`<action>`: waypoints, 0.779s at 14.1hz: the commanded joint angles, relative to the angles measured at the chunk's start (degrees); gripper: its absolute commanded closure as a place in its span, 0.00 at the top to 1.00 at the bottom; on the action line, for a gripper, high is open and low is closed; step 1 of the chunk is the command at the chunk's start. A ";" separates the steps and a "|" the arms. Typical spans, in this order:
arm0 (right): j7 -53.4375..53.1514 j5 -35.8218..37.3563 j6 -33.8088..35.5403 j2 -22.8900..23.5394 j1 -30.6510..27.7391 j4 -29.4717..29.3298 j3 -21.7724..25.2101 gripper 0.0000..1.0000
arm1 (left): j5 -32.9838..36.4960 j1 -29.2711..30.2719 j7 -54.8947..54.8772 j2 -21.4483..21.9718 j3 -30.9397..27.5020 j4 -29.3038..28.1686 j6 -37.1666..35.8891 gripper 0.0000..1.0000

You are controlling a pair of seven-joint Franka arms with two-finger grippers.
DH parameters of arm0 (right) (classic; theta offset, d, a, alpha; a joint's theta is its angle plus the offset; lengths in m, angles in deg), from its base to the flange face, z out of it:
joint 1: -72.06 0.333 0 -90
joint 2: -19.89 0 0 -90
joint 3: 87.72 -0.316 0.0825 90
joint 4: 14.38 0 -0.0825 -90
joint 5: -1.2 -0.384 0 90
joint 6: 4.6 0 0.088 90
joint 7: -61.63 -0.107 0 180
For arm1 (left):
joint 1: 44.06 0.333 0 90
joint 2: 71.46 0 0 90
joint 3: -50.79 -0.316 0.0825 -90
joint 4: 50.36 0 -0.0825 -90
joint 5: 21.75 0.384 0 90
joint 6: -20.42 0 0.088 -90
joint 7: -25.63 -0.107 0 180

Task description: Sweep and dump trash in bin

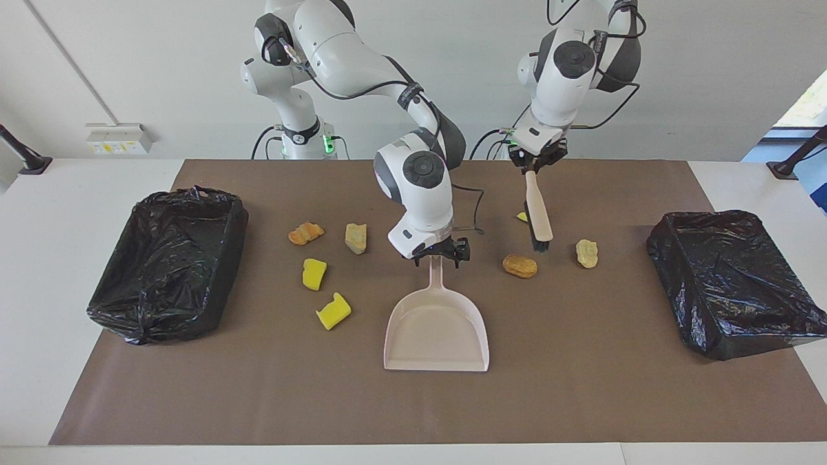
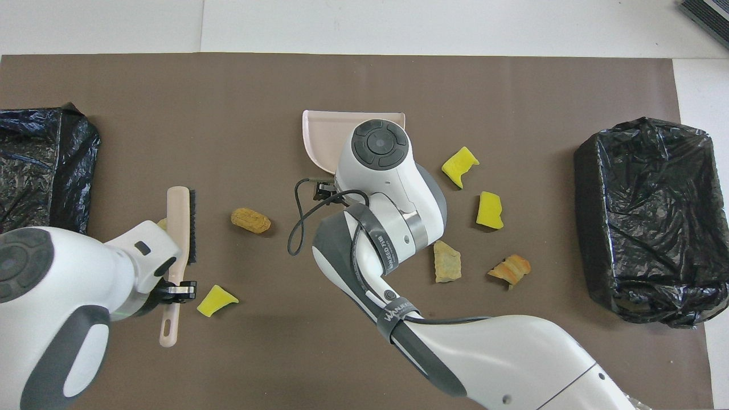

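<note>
Left gripper (image 1: 533, 165): clamped on brush (image 1: 537, 212), over brown mat (image 1: 581, 387).
Right gripper (image 1: 440, 254): at dustpan (image 1: 436, 326) handle; grip unclear.

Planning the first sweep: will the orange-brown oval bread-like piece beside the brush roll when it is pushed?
The orange-brown oval bread-like piece looks rounded, so it may roll or veer. It seems small and probably light; the cream-handled brush should shift it easily.

The surface (image 1: 39, 271) was white under a plain brown mat (image 1: 581, 387). Two bins (image 1: 168, 258) (image 1: 730, 278) wore glossy black liners. The dustpan (image 1: 436, 329) was cream, the brush (image 1: 537, 213) cream with black bristles. Trash (image 1: 314, 273) showed bright yellow, orange-brown and pale beige.
</note>
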 commanded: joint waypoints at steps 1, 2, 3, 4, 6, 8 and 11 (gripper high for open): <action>1.72 0.47 -0.05 -1.30 -0.66 1.44 -0.10 0.56 | 5.52 0.17 -7.03 -1.31 -7.18 -1.21 4.66 0.00; 1.90 0.38 0.03 -1.30 -0.84 1.44 -0.10 0.23 | 7.56 0.26 -7.75 -2.63 -8.77 -1.21 5.90 0.00; 1.55 -0.23 0.03 -1.30 -0.92 1.36 -0.10 0.00 | 8.19 0.26 -7.84 -3.77 -10.35 -1.13 6.95 0.00; 1.37 -0.67 0.12 -1.30 -0.84 1.36 -0.19 0.00 | 8.80 0.35 -7.76 -4.74 -10.89 -1.30 7.92 0.00; 2.94 -1.37 0.65 -1.13 -1.89 1.18 -0.45 0.00 | 8.90 1.22 -6.97 -6.50 -10.98 -3.22 9.76 0.00; 8.72 -3.04 1.61 -1.21 -2.68 0.74 -0.37 0.00 | 8.90 1.23 -6.35 -6.42 -11.07 -6.04 11.97 0.00; 19.17 -3.40 7.84 -4.98 -4.70 0.74 -0.28 0.00 | 8.99 -0.17 3.28 -6.68 -10.37 -6.92 9.87 0.00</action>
